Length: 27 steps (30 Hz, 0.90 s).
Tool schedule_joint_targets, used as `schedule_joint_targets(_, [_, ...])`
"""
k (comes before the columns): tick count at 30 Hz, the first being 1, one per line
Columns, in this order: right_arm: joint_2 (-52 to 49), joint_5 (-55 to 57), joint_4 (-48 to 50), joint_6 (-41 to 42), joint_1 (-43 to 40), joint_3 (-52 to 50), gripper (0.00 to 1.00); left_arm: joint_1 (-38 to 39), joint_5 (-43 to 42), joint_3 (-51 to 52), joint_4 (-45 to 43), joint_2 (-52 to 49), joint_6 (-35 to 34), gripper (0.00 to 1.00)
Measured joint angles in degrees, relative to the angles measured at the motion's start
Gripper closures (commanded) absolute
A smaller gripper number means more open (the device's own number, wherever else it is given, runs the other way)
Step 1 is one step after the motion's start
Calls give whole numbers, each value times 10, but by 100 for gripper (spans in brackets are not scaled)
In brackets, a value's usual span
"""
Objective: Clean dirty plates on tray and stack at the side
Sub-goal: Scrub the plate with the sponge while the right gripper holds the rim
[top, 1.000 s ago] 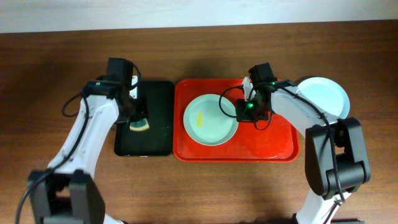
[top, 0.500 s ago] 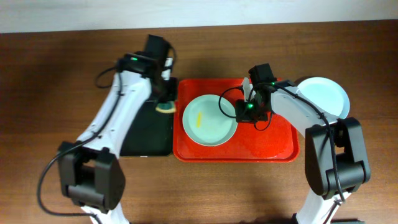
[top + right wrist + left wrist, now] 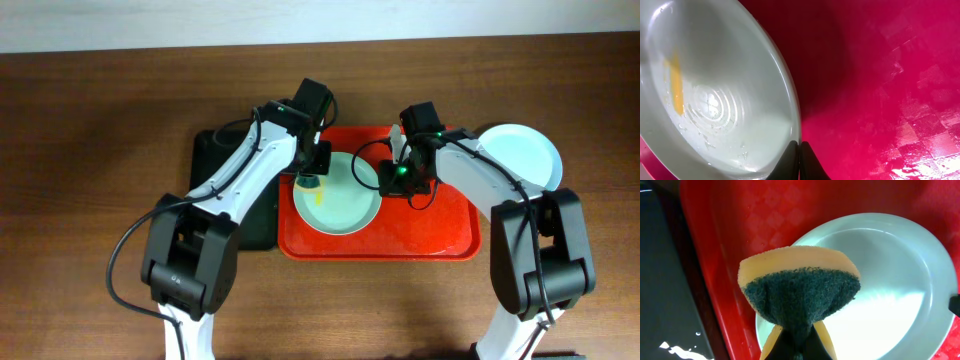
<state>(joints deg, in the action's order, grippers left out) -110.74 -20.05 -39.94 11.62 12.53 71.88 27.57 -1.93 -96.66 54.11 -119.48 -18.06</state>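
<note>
Left pincer (image 3: 797, 347) clenched on yellow sponge with dark green scouring face (image 3: 800, 287), over left part of pale blue-green round shallow plate (image 3: 345, 205). Plate lies in large red rectangular plastic tray (image 3: 430, 235), with yellow smear (image 3: 675, 82) inside. Right pincer (image 3: 800, 150) pinched shut on its right rim. Second pale round plate (image 3: 520, 155) on wooden surface (image 3: 100, 150), right of tray. Narrow black tray (image 3: 205, 160) at left.

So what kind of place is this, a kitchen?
Probably a robot practice table, not a real kitchen: a wooden table, a red tray holding a smeared plate, and a sponge in the left gripper.
</note>
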Motion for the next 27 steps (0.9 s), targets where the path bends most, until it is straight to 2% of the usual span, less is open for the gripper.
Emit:
schedule_joint_targets(8, [0, 0, 0, 0, 0, 0, 96, 0, 0, 0, -17, -63, 0, 100])
schedule_joint_targets(21, [0, 1, 2, 0, 0, 0, 96, 13, -2, -16, -19, -85, 0, 100])
schedule_joint_targets(27, [0, 3, 1, 0, 0, 0, 96, 15, -85, -24, -24, -90, 2, 100])
